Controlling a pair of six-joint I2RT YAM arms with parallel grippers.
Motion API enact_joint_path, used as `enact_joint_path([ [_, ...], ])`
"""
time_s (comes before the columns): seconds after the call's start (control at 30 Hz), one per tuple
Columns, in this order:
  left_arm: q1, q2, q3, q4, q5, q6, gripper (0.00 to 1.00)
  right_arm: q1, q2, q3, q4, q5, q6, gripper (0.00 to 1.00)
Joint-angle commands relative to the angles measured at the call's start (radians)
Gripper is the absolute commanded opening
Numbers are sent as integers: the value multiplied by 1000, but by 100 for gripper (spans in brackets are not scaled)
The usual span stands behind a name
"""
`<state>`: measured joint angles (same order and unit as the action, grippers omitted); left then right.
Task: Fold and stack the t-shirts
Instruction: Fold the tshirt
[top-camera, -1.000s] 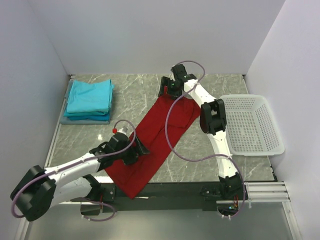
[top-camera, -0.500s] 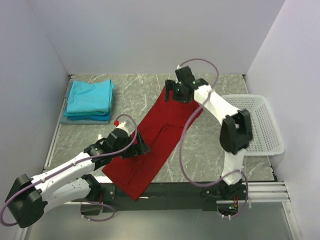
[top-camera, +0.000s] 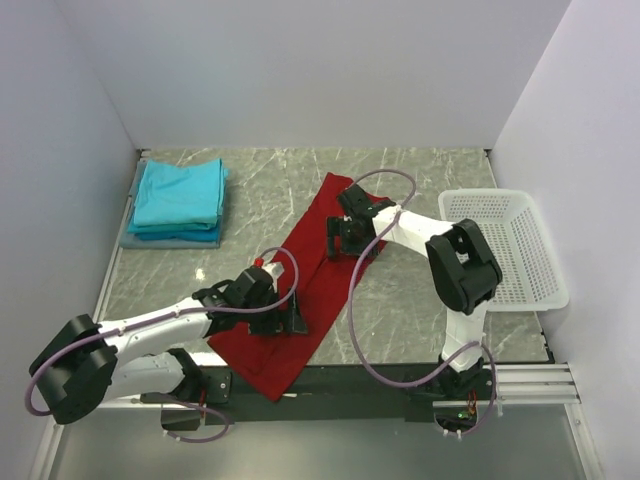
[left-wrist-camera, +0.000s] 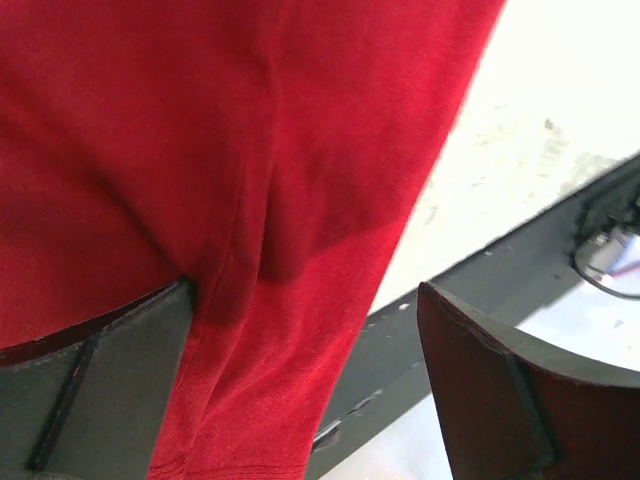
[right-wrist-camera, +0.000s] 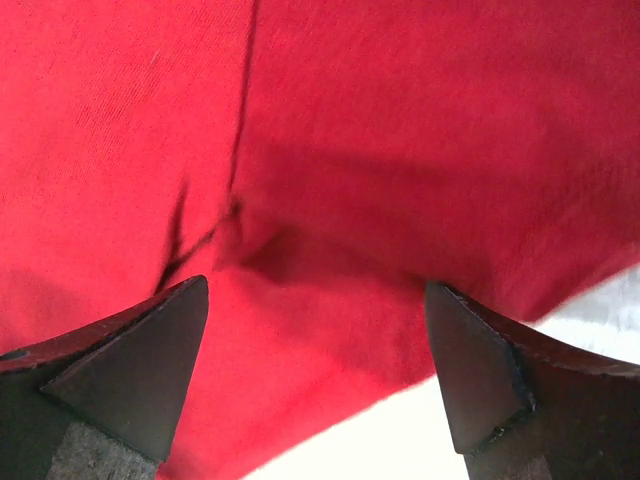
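**Mid-fold, jaws apart**

We see the dark red t-shirt (top-camera: 320, 280) lying in a long diagonal strip on the table (top-camera: 400, 300), left gripper (top-camera: 295, 318) and right gripper (top-camera: 333, 240) low over it, both spread. Next, we reckon: pinch, fold end to end.

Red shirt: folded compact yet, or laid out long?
Laid out long: the red t-shirt lies as one diagonal strip with a lengthwise crease, not a compact rectangle.

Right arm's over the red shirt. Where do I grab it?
I'd pinch the red t-shirt at its long right edge, beside the open right gripper. It lies flat, so only the edge offers a lip: come from above, one jaw sliding under from the table side.
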<state>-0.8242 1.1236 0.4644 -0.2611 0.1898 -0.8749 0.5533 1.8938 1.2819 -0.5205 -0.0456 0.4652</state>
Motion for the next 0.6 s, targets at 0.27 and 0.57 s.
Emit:
enact_joint_path([
  [0.27, -18, 188, 36, 280, 166, 27, 99, -113, 258, 330, -36, -3, -68, 95],
  [0.57, -21, 390, 229, 387, 135, 48, 99, -168, 585, 877, -251, -34, -152, 95],
])
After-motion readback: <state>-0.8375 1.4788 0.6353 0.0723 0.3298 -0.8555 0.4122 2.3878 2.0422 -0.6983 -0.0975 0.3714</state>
